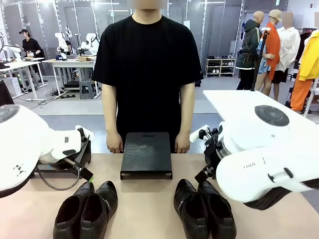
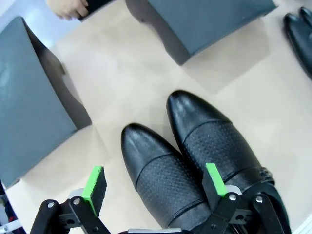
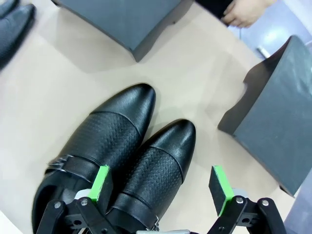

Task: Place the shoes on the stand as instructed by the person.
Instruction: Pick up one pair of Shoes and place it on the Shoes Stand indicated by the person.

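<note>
The left gripper [image 2: 155, 181] hangs wide open and empty over the left pair of shoes [image 1: 87, 209]. The right gripper [image 3: 161, 185] does likewise over the right pair [image 1: 204, 209]. The stand [image 1: 146, 152] sits just before the person [image 1: 147, 64].

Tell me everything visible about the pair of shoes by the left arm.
The left pair is two glossy black, leather-looking shoes with rounded toes and a perforated band over each instep. A strap with a small metal fitting shows on one. They stand upright side by side, sides touching, on the tan table. Their toes point toward the far side, short of the middle stand. The open left gripper hangs just over them; whether it touches them cannot be told.
</note>
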